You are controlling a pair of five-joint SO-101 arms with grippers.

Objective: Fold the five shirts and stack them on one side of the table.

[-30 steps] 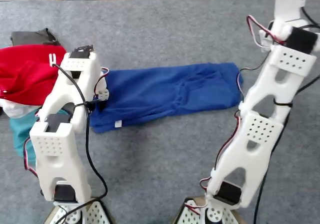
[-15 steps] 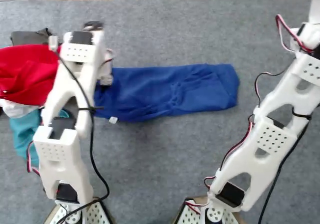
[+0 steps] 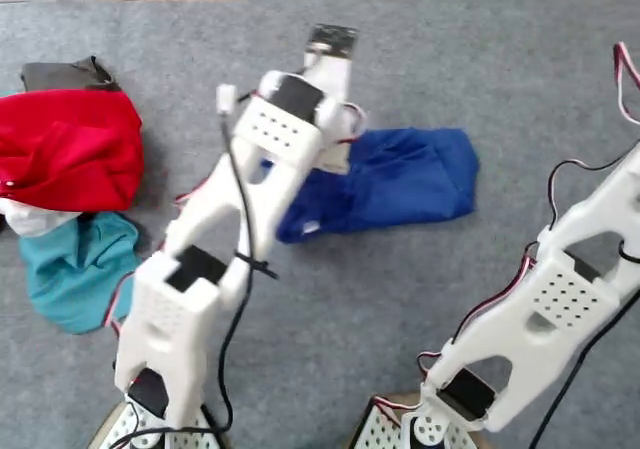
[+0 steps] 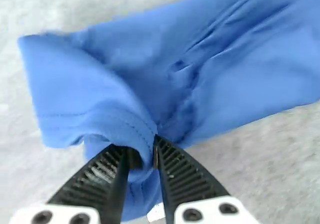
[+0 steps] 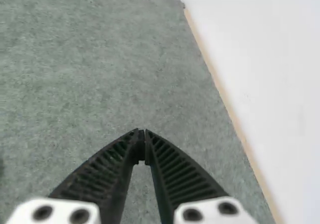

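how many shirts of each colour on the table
red shirt: 1
teal shirt: 1
blue shirt: 1
white shirt, mostly under the red one: 1
dark grey shirt: 1
total: 5

Soft, even light falls from above on the table (image 3: 420,89), bright and without glare. The left arm (image 3: 215,229) casts only a faint, diffuse shadow on the blue shirt (image 3: 400,174) near the centre, and its wrist, toward 12 o'clock, is blurred. In the left wrist view the shirt's folds shade gently, while the left gripper (image 4: 145,146) is dark and slightly out of focus. In the right wrist view a pale surface (image 5: 270,59) beside the table is nearly washed out.
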